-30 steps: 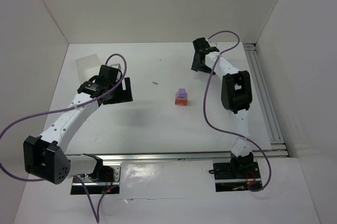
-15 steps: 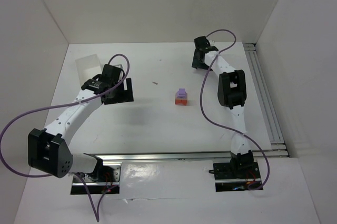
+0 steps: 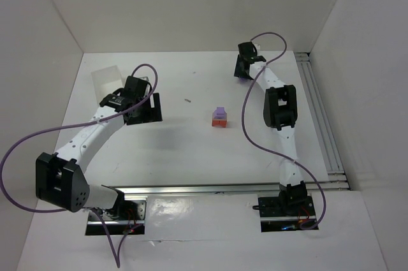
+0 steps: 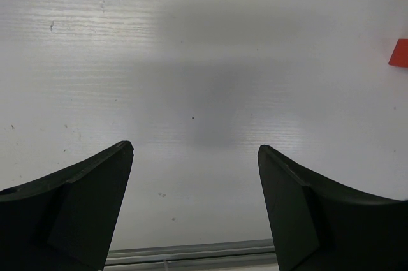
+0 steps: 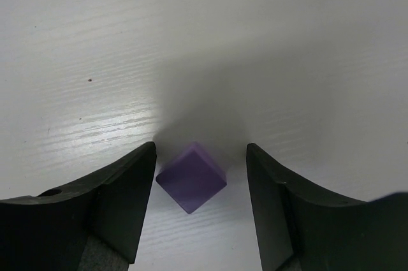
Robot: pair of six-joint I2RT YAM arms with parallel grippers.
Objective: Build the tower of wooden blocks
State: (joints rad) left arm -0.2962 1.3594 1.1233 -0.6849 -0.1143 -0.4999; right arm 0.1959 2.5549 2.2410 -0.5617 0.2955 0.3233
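While the tower (image 3: 218, 118) stands mid-table at just a red-orange base plus a lilac cap, more stacking looks left.
Blocks are small matte wooden cubes with crisp edges. A loose lilac cube (image 5: 191, 177) lies on the smooth white table (image 3: 185, 150) at the far side, turned corner-on between the spread fingers of the right gripper (image 5: 199, 156), not yet pinched. Left gripper (image 4: 194, 156) is spread too, nothing in it, well apart from the tower.
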